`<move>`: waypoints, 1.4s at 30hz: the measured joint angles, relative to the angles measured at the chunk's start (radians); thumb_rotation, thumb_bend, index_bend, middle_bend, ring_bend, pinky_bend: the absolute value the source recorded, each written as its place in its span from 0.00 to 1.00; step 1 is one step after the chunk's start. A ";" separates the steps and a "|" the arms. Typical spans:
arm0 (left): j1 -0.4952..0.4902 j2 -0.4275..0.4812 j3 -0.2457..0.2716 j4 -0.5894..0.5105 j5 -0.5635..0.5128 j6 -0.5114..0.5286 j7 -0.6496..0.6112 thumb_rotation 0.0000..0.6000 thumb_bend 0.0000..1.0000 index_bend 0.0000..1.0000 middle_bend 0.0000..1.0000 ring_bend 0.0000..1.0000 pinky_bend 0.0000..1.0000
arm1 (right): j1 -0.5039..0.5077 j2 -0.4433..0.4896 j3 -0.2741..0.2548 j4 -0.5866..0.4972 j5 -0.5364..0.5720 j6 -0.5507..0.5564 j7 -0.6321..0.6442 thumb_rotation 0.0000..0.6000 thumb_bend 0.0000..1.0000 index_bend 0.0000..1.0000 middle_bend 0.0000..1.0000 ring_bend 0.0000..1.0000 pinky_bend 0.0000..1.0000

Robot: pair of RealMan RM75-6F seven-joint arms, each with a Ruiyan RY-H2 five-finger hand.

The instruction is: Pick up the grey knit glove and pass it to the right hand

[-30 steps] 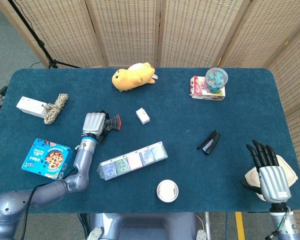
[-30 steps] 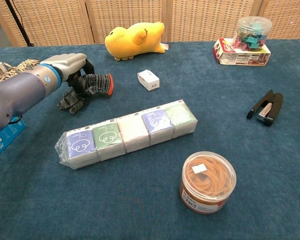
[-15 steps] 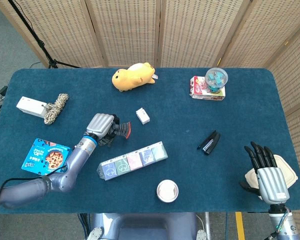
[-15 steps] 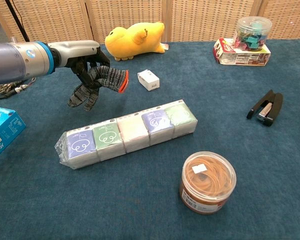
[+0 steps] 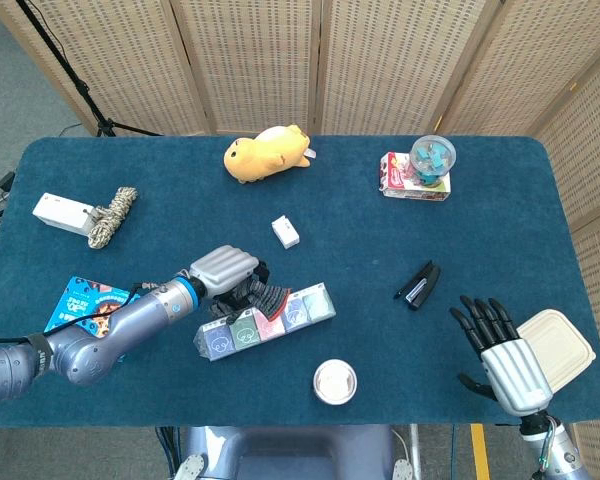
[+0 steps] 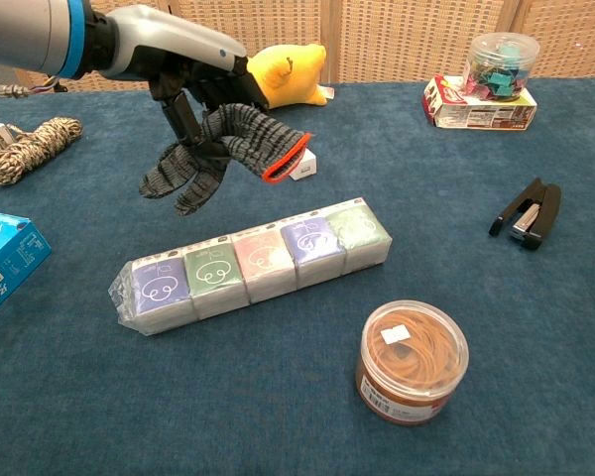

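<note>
My left hand (image 5: 226,270) (image 6: 183,74) grips the grey knit glove (image 6: 223,149) (image 5: 261,297), which has an orange cuff. The glove hangs in the air above the long pack of tissue packets (image 6: 253,266) (image 5: 265,320), its fingers drooping to the left. My right hand (image 5: 502,355) is open at the front right of the table, fingers spread, beside a white lidded container (image 5: 557,349). It does not show in the chest view.
A yellow plush toy (image 5: 267,151), a small white box (image 5: 286,232), a black stapler (image 5: 418,284), a tub of rubber bands (image 6: 412,361), a jar of clips on a box (image 5: 420,171), a rope coil (image 5: 112,215) and a blue cookie box (image 5: 88,310) lie on the blue table.
My left hand has lifted the glove off the table and carried it right, over the tissue pack. My right hand has moved left and slightly forward, away from the white container.
</note>
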 measured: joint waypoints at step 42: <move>-0.350 -0.040 0.094 0.071 -0.077 -0.073 -0.225 1.00 0.42 0.58 0.41 0.41 0.49 | 0.309 -0.087 -0.025 0.002 -0.164 -0.224 -0.023 1.00 0.00 0.12 0.00 0.00 0.00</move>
